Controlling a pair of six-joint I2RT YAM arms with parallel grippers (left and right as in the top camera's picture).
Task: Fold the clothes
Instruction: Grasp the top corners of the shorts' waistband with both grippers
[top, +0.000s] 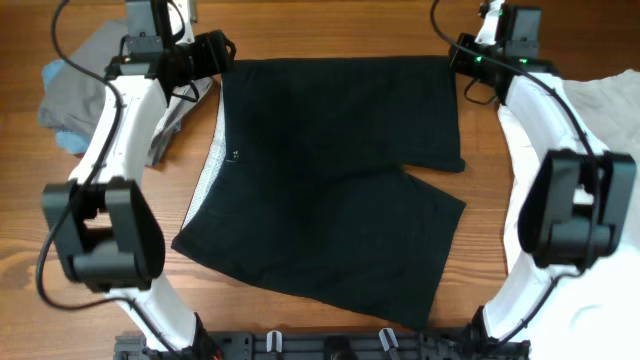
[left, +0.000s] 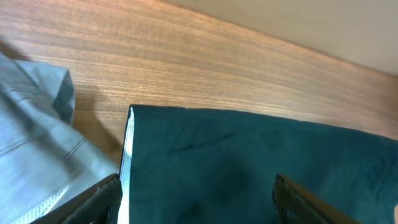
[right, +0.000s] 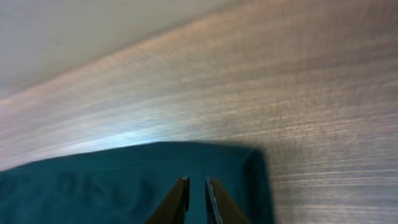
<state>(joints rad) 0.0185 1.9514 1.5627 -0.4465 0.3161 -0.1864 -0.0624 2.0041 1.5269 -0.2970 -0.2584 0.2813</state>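
The black shorts lie spread flat on the wooden table, with the pale waistband at the left and the legs to the right. My left gripper is over their far left corner. In the left wrist view its fingers are wide open above the cloth, beside the pale waistband edge. My right gripper is at the far right corner. In the right wrist view its fingers are closed to a narrow slit above the shorts near the leg hem.
Grey folded shorts lie in a pile at the far left, also in the left wrist view, with a bit of blue cloth under them. A white shirt lies along the right side. The table's far edge is close behind both grippers.
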